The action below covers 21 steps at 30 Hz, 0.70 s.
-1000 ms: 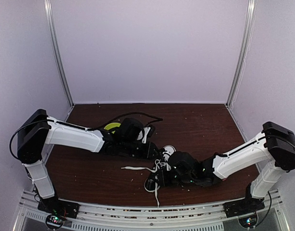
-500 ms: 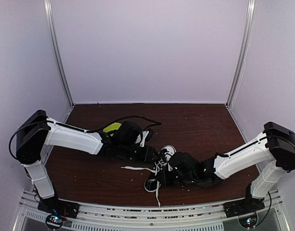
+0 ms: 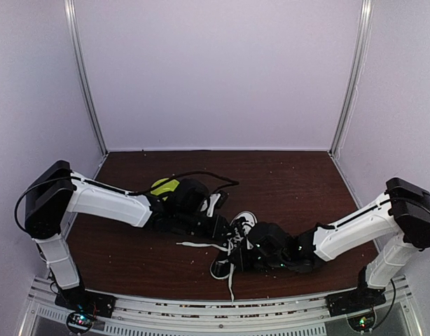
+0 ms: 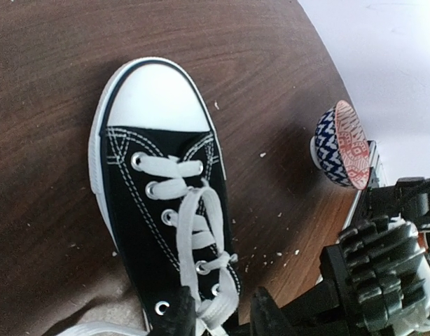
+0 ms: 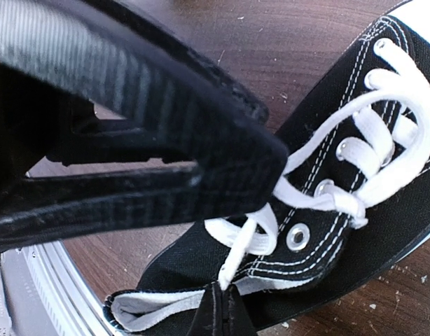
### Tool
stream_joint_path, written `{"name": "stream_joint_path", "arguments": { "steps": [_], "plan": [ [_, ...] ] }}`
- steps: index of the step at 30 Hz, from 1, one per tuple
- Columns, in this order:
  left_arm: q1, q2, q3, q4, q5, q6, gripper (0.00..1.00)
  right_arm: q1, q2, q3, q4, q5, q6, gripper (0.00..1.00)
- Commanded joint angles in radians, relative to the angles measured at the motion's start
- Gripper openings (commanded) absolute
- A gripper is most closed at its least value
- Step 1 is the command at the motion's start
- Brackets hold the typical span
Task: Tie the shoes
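sneaker: I am seeing it lying on the worktop just below both claws, toe pointing away from the left claw.
laces: threaded and looped over the shoe, with a knot being formed. I am judging the tying well under way.
right claw: closed, pinching one of the laces at its tips.
left claw: straddling a strand. I cannot tell whether it is gripping.
hidden: the claws are covering mainly the middle of the laces.

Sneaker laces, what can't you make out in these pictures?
- Top view: the sneaker is mostly hidden under the left arm and right arm.
- Left wrist view: bottom edge cuts off the left fingers; grip on the laces unclear.
- Right wrist view: the toe cap runs off the top right corner.
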Motion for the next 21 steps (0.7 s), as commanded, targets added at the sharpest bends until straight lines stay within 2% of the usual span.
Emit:
{"name": "stream_joint_path", "arguments": {
  "steps": [1, 4, 13, 21],
  "plan": [
    [-0.006, 0.025, -0.011, 0.074, 0.031, -0.015, 0.18, 0.006, -0.030, -0.014, -0.016, 0.030, 0.004, 0.00],
    [-0.005, 0.015, -0.016, 0.110, 0.026, -0.023, 0.00, 0.005, -0.058, -0.020, -0.051, 0.034, -0.006, 0.00],
    [-0.005, -0.040, -0.004, 0.123, -0.046, 0.005, 0.00, 0.004, -0.195, -0.123, -0.147, 0.036, -0.022, 0.00],
    [-0.005, -0.065, -0.053, 0.158, 0.013, 0.049, 0.00, -0.086, -0.224, -0.186, -0.122, 0.021, -0.026, 0.00]
  ]
}}
